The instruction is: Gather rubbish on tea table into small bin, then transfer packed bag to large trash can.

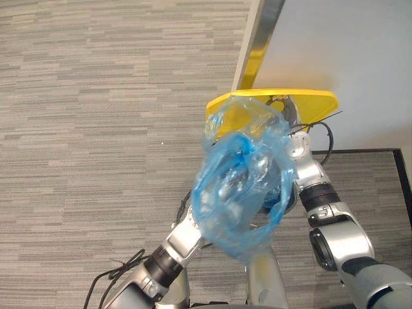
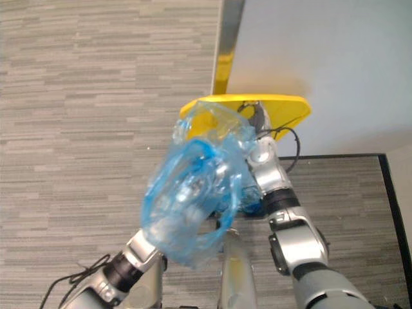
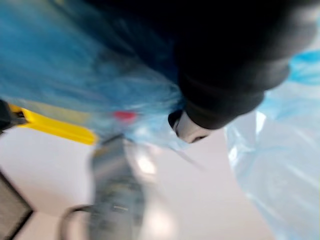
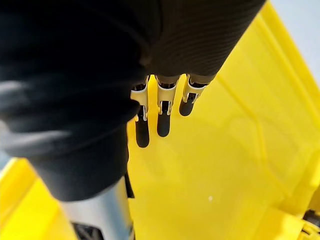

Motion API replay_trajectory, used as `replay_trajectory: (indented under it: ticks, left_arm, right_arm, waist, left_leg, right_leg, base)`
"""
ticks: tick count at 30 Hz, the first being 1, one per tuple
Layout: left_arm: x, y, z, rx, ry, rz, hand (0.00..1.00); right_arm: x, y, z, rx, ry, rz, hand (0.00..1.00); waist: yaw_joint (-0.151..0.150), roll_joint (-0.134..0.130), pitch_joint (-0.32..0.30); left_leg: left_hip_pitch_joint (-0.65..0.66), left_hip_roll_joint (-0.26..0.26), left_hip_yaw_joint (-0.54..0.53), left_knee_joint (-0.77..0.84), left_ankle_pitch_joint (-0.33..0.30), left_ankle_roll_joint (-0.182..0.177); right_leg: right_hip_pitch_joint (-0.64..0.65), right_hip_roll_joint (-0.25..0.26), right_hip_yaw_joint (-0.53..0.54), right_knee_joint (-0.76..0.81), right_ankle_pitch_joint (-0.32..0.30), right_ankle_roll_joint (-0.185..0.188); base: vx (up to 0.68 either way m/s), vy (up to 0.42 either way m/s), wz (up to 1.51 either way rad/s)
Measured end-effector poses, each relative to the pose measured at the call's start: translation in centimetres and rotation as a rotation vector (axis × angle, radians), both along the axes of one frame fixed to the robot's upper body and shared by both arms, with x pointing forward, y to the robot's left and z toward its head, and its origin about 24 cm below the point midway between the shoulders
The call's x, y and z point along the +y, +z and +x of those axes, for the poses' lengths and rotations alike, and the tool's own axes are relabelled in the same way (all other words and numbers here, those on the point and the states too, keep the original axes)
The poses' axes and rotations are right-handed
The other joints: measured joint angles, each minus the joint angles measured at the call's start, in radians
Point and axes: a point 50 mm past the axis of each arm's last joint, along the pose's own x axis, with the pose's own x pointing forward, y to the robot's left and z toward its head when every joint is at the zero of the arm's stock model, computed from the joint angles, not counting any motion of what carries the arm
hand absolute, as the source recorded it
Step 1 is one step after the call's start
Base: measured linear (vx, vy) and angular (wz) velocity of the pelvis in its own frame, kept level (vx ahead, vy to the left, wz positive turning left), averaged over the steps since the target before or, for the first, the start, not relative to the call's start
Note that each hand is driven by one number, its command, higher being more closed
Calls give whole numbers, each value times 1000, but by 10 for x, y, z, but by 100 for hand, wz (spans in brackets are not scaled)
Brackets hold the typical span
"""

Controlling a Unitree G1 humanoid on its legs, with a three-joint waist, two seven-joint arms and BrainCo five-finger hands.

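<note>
A blue see-through rubbish bag (image 1: 241, 180) with crumpled contents hangs in the air at the end of my left arm, right in front of the large can's yellow lid (image 1: 315, 100). My left hand (image 3: 225, 60) is pressed into the bag's plastic, which covers it in the eye views. To the right of the bag, my right hand (image 1: 285, 111) reaches up to the lid. Its fingers (image 4: 163, 115) lie straight against the lid's yellow surface (image 4: 225, 165), holding nothing.
A pale wall panel with a metal edge strip (image 1: 261, 38) rises behind the can. Grey striped carpet (image 1: 96, 129) spreads to the left. A dark-framed strip of carpet (image 1: 360, 152) lies to the right below the wall.
</note>
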Motion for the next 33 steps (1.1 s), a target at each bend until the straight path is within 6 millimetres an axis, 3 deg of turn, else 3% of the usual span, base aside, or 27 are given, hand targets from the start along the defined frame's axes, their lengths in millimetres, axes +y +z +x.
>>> replay_trajectory:
  ticks: [4, 6, 8, 9, 14, 15, 20, 33]
  left_arm:
    - [6, -23, 17, 83, 73, 127, 100]
    - [13, -31, 32, 127, 140, 174, 100]
    - [16, -32, 41, 144, 172, 206, 100]
    - [22, -33, 50, 164, 222, 228, 100]
    - [27, -34, 65, 210, 282, 269, 100]
    - [27, -34, 66, 210, 284, 273, 0]
    - [36, -30, 77, 217, 343, 295, 0]
    - [55, -34, 86, 254, 414, 334, 0]
  right_arm:
    - [4, 7, 2, -28, -2, 4, 0]
    - [12, 21, 4, -68, 13, -7, 0]
    - [19, 27, 5, -86, 33, -22, 0]
    - [33, 32, 5, -104, 70, -31, 0]
    - [59, 40, 5, -127, 147, -65, 0]
    - [62, 42, 5, -134, 154, -70, 0]
    - [81, 59, 4, -179, 210, -92, 0]
    - [103, 70, 5, -184, 280, -145, 0]
  waist:
    - [-15, -7, 19]
    - [-28, -13, 35]
    - [-29, -21, 42]
    - [-32, -31, 51]
    - [-40, -34, 67]
    - [-41, -34, 67]
    - [-54, -39, 91]
    - [-69, -39, 91]
  left_leg:
    - [-26, 1, 6, 5, 0, 0]
    - [-65, 8, 16, 25, -2, 3]
    - [-82, 13, 30, 34, -4, 6]
    - [-96, 18, 44, 37, -6, 8]
    - [-136, 36, 53, 67, -21, 3]
    - [-144, 36, 54, 69, -21, 3]
    - [-159, 40, 70, 70, -23, 3]
    - [-153, 48, 94, 69, -25, 1]
  right_leg:
    - [-20, 5, 6, -16, 15, 0]
    - [-52, 16, 15, -32, 34, 0]
    - [-69, 24, 26, -39, 47, -3]
    - [-86, 31, 38, -47, 56, -4]
    - [-122, 52, 47, -51, 68, -8]
    - [-130, 52, 49, -51, 69, -8]
    - [-154, 60, 64, -51, 74, -11]
    - [-166, 72, 83, -50, 78, -17]
  base:
    - [4, -7, -5]
    - [-11, -11, -16]
    - [-6, -7, -26]
    - [0, -7, -23]
    - [9, -9, -15]
    - [16, -13, -8]
    - [16, -12, -9]
    - [8, -6, -5]
